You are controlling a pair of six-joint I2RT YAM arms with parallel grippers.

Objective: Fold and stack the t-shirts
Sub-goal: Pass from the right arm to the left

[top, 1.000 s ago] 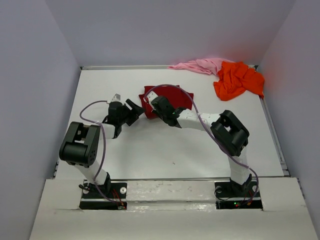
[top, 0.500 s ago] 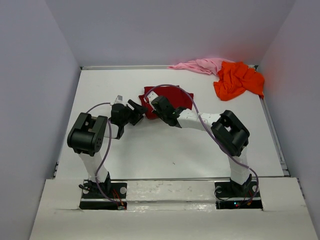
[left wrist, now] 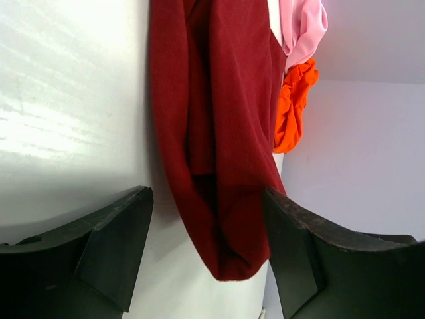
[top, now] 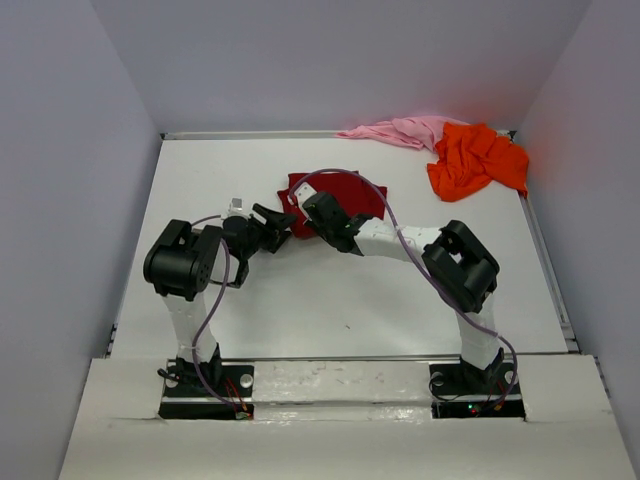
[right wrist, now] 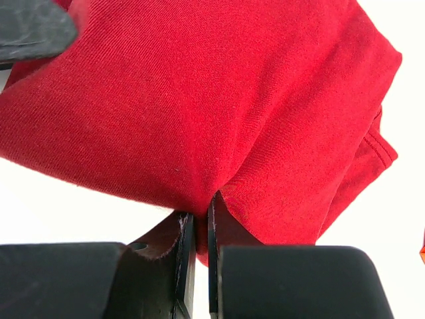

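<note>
The dark red t-shirt [top: 350,195] lies folded into a compact bundle on the white table [top: 350,300], slightly beyond its centre. The right gripper [right wrist: 197,222] is clamped on the near left edge of this shirt, and its jaws stand almost together with a thin pinch of red cloth between them. The left gripper [left wrist: 206,199] sits just left of the same shirt, low over the table, with its jaws wide apart and holding nothing. In the left wrist view a rounded end of the red cloth lies in the gap between the jaws; contact with either jaw cannot be determined. The orange t-shirt [top: 475,160] lies crumpled at the far right corner of the table. The pale pink t-shirt [top: 400,130] lies crumpled along the far edge, touching the orange one. Both are well apart from the grippers
</note>
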